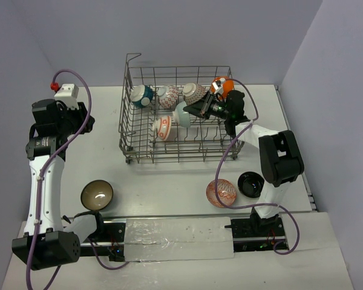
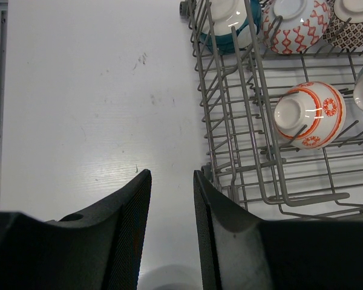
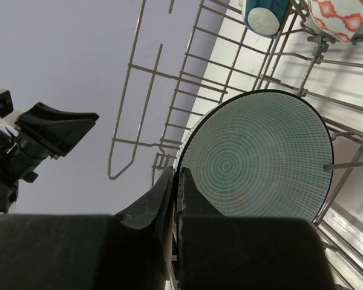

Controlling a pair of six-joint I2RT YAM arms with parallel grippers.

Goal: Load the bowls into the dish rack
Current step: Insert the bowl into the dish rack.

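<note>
My right gripper (image 1: pixel 201 109) (image 3: pixel 177 175) is shut on the rim of a pale green bowl (image 1: pixel 183 113) (image 3: pixel 257 157), held on edge among the tines inside the dish rack (image 1: pixel 128 121) (image 3: pixel 145 66). In the rack also lie a teal bowl (image 1: pixel 141 95) (image 2: pixel 227 24), a red-patterned bowl (image 1: pixel 167 96), a grey-patterned bowl (image 1: pixel 193 92) and an orange-patterned bowl (image 1: pixel 162 127) (image 2: pixel 308 115). An orange round shape (image 1: pixel 225 86) shows behind the right wrist. My left gripper (image 2: pixel 172 181) hangs open and empty over bare table left of the rack.
On the table in front of the rack sit a brown bowl (image 1: pixel 97 194) at the left, and a red-patterned bowl (image 1: pixel 222 193) beside a black bowl (image 1: pixel 251 184) at the right. Grey walls close in the table on three sides.
</note>
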